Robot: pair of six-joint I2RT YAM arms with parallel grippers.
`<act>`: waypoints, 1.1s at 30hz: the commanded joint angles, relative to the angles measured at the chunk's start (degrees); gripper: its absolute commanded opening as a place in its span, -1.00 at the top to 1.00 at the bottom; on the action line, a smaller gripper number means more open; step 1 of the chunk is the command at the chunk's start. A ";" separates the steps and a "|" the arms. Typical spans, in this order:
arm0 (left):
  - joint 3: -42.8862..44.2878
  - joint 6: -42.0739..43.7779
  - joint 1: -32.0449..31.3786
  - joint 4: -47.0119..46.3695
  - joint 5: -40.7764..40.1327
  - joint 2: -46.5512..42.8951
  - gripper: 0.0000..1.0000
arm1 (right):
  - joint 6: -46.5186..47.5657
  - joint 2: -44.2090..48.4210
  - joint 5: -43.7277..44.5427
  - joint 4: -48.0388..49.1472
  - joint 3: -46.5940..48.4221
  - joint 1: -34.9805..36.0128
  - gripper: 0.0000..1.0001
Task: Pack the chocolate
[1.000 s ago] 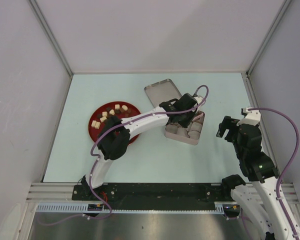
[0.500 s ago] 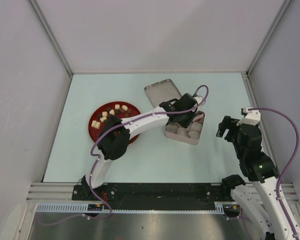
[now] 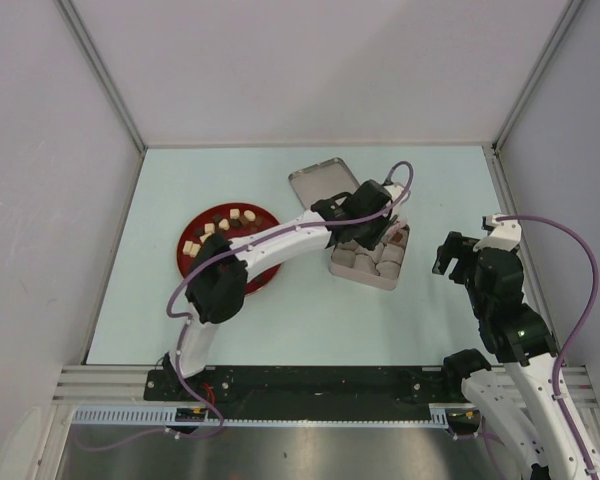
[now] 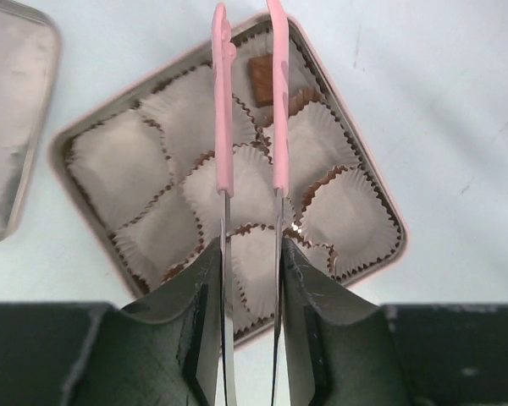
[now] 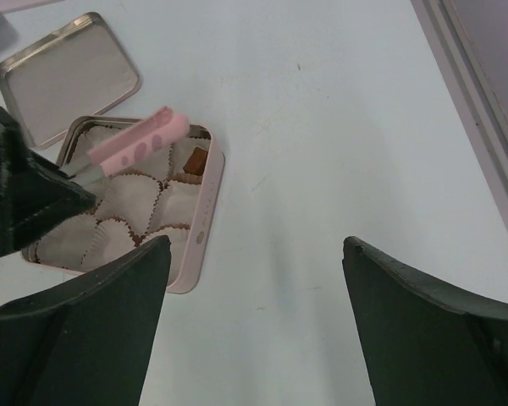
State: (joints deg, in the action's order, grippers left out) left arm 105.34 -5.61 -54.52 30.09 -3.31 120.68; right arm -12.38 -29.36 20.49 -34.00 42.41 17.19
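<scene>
Left wrist view shows the left gripper (image 4: 252, 254) clamped on pink tongs (image 4: 224, 127), whose arms reach over the tin (image 4: 350, 127) toward one brown chocolate piece (image 4: 261, 74) lying in the far corner; the other paper cups (image 4: 118, 165) look empty. I'd lift the tongs straight up, clear of the crinkled paper, before swinging over to the red plate (image 3: 188, 265), where more chocolate (image 3: 220, 225) sits. The right gripper (image 5: 256, 254) hangs wide open, holding nothing, well right of the tin. The tong tips run off the frame edge, so contact with the piece is unclear. From above, the arm covers part of tin and plate.
</scene>
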 commanded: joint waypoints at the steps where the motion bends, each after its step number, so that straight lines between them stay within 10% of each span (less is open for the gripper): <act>1: -1.71 -1.42 -0.06 -1.70 -4.50 -9.84 0.34 | 0.08 0.45 0.16 1.92 0.04 0.30 -0.74; 33: -43.90 -20.94 16.55 21.94 -20.07 -49.05 0.32 | 0.52 0.71 -0.80 2.09 0.04 2.50 -0.74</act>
State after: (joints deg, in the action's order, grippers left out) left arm 63.24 -25.02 -40.07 50.13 -22.33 73.47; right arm -12.16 -29.19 19.59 -33.98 42.41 19.25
